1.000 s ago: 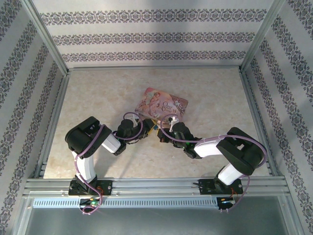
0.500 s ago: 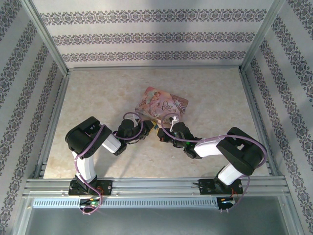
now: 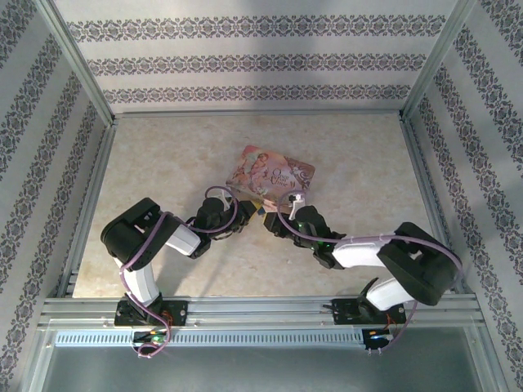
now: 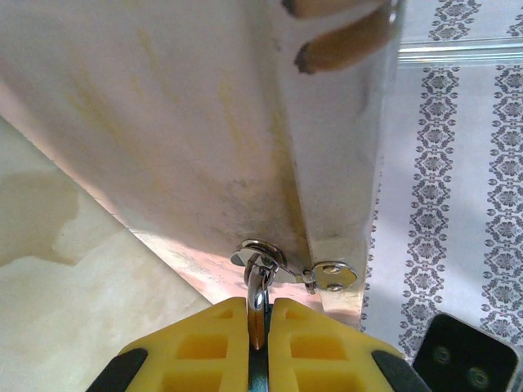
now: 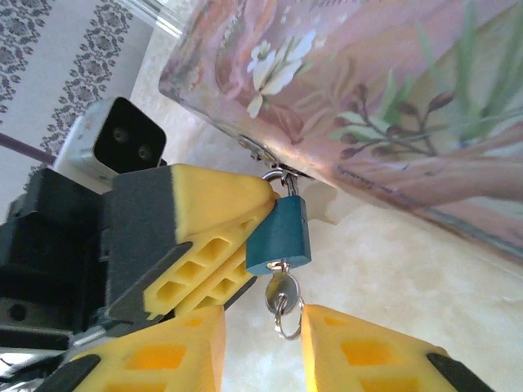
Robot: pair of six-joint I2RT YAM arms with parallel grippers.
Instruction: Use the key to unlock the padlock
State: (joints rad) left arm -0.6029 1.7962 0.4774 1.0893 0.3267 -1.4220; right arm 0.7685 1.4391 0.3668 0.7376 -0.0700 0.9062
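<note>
The padlock was seen hanging from the hasp of the pink box, clamped by the closed left hand. The key was seated in its underside, flanked by the parted, empty right hand. The turning step was judged pending: the key would need to be gripped and twisted. Little room was left between the box edge and the counter.

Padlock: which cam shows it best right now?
Right wrist: the padlock sits in full view, blue body, shackle hooked on the pink box, key in its keyhole. Left wrist gives its shackle, pinched between the left gripper's fingers. In top external it is too small to make out.
</note>
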